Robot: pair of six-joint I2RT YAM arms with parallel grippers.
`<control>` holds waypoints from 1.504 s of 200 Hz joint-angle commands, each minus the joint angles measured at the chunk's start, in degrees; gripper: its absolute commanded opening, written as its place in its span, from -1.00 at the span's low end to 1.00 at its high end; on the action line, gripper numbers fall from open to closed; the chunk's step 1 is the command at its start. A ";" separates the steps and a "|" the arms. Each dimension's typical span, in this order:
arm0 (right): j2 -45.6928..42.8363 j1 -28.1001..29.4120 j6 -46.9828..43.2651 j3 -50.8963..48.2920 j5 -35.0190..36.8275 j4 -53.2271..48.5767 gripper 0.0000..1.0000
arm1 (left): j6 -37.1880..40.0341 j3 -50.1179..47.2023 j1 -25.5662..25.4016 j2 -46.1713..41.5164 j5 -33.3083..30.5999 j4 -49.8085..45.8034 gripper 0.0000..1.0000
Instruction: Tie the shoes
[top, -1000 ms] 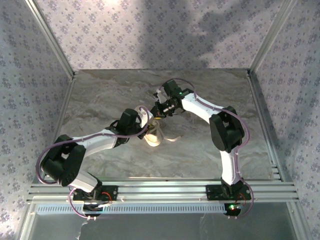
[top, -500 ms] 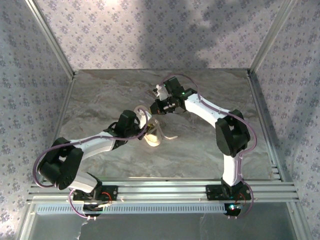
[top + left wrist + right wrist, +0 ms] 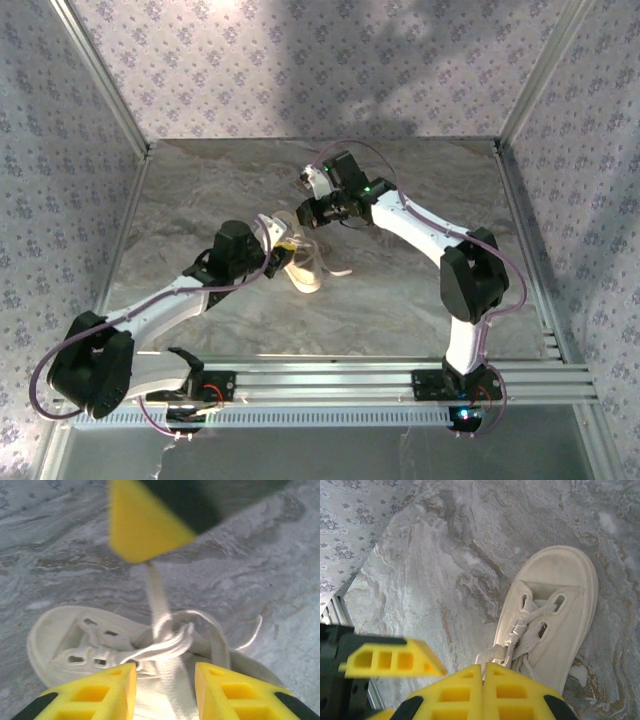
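- Now the left gripper (image 3: 165,672) has let go; its jaws, together a second ago, stand apart over the sneaker (image 3: 308,275) with nothing between them.
- Meanwhile the right gripper (image 3: 483,672) stays clamped on a lace (image 3: 156,592); it draws it taut toward 12 o'clock from the knot (image 3: 172,635).
- Sneaker near the counter (image 3: 200,200) centre; the first crossing looks cinched; my judgement is that the bow remains to be made.

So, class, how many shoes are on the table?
1: a cream sneaker near the middle of the table. Little of the surface is covered, so a hidden second is unlikely.
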 commanded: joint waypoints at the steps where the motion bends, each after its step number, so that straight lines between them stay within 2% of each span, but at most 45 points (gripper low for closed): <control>1: -1.88 -0.26 -1.83 -0.10 1.13 0.33 -1.00 | -3.97 0.85 3.25 0.90 5.13 4.24 -0.30; 32: -2.74 -0.41 -1.72 -0.33 0.59 1.19 -1.00 | -6.21 1.32 4.84 2.68 6.02 7.24 -0.28; 62: -3.18 -0.58 -1.55 0.42 -2.53 2.97 -1.00 | -8.82 0.02 5.26 3.24 10.39 14.63 -0.18; 85: -3.14 -0.48 -1.68 1.46 -4.70 3.29 -1.00 | -9.41 0.30 5.25 5.39 11.20 17.54 -0.11; 140: -3.14 -0.48 -1.49 1.71 -7.50 4.24 -1.00 | -12.04 3.67 5.43 13.68 13.89 22.22 -0.12; 161: -3.23 -0.49 -2.13 1.41 -8.97 4.47 -1.00 | -14.61 4.36 5.82 16.31 14.76 25.99 -0.24; 185: -3.73 -0.91 -3.68 -0.03 -10.90 4.87 -1.00 | -16.47 5.47 6.39 17.69 16.36 27.14 -0.68; 203: -4.26 -1.39 -4.77 -1.45 -12.91 5.70 -0.99 | -16.96 5.99 6.94 17.90 16.94 26.60 -0.92; 213: -4.52 -1.71 -5.88 -1.73 -13.68 5.11 -0.91 | -17.44 5.74 7.26 17.75 17.25 26.84 -0.99; 257: -8.60 -6.16 -16.77 -4.34 -13.56 -4.33 -0.19 | -17.64 5.10 8.59 15.63 18.36 23.58 -1.00; 269: -9.91 -7.44 -21.96 -6.38 -9.47 -8.66 -0.09 | -17.45 5.10 8.90 15.05 18.00 21.85 -1.00; 282: -10.57 -7.76 -27.54 -10.06 -1.35 -13.07 -0.04 | -17.49 4.86 9.12 14.29 17.22 20.29 -1.00; 301: -9.50 -6.92 -31.62 -14.19 5.29 -16.07 -0.01 | -17.95 4.50 9.55 13.56 16.50 18.75 -1.00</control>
